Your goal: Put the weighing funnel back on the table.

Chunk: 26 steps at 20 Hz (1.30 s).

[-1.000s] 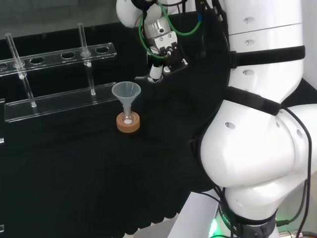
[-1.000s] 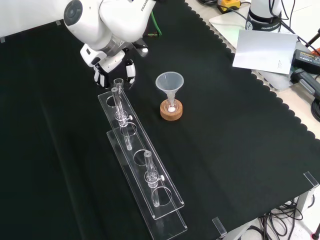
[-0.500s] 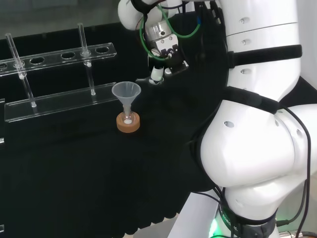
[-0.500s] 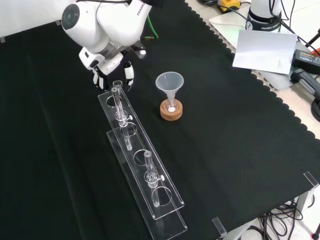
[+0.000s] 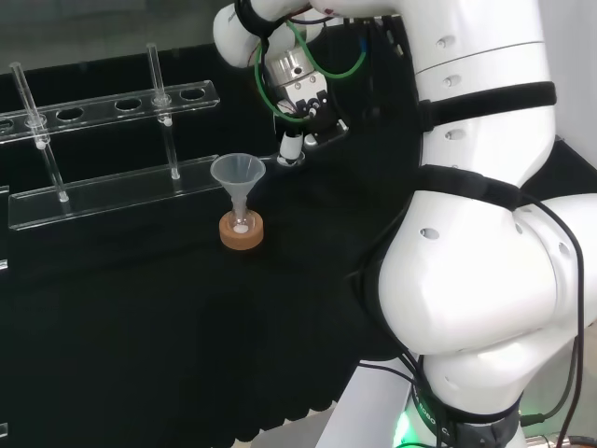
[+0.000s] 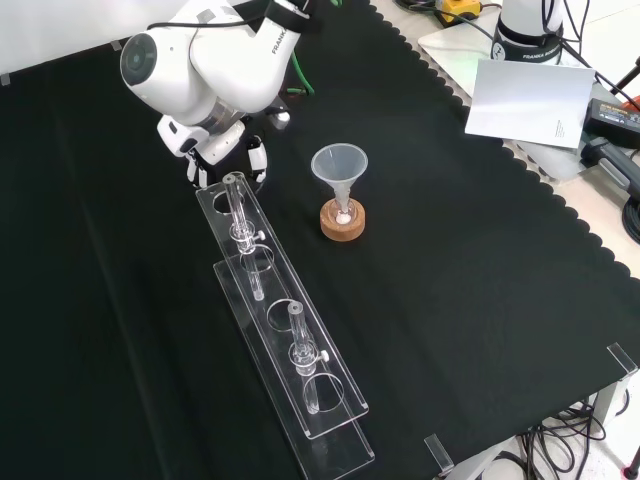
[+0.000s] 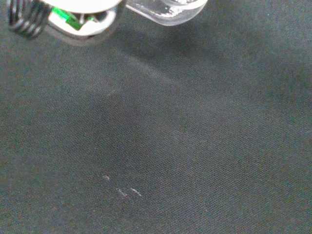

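Black cloth covered the surface. Beside one rack holding two tubes stood one funnel. My fingers hung by that rack's end; open or closed, I couldn't tell.

hand sinks toward 6 o'clock in the head view, closer to the cloth, grey-capped arm link swings toward 6 o'clock in the front view, covering more of the hand

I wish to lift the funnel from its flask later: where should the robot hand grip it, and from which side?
Probably the cone just below its rim, from the right in the front view. The funnel stands upright, mouth up, stem in the flask on the cork ring, and the rack stands to its left.
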Motion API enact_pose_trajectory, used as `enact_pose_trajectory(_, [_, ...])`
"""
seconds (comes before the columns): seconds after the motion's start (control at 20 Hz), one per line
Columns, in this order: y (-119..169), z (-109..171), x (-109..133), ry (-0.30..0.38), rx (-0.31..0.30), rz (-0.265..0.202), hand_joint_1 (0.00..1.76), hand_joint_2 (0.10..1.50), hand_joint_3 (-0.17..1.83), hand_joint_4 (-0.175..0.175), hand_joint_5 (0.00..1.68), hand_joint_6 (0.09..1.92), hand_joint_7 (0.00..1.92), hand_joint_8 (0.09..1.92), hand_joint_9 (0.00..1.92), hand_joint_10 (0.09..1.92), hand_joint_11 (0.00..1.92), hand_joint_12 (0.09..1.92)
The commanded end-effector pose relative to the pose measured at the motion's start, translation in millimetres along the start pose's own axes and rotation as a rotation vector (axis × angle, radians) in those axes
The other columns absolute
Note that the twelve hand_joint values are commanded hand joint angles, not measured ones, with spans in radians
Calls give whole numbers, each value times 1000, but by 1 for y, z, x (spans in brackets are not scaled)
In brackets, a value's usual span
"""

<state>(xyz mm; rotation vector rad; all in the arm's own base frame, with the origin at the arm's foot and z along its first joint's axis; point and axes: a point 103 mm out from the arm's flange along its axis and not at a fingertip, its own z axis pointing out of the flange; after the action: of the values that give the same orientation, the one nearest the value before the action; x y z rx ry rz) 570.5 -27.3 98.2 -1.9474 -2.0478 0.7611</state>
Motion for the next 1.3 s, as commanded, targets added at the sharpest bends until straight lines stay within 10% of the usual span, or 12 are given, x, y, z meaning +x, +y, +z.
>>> enact_pose_trajectory(0.05, [1, 3, -6, 8, 3, -9, 1086, 703, 682, 175, 1133, 929, 628, 653, 1033, 227, 917, 978])
enact_pose_trajectory(1.15, [9, 5, -3, -6, 13, -5, 1086, 701, 683, 175, 1138, 922, 629, 654, 1033, 225, 915, 975])
enact_pose_trajectory(1.3, [8, 16, -6, 12, 0, -29, 935, 666, 608, 31, 766, 790, 462, 671, 929, 220, 763, 1070])
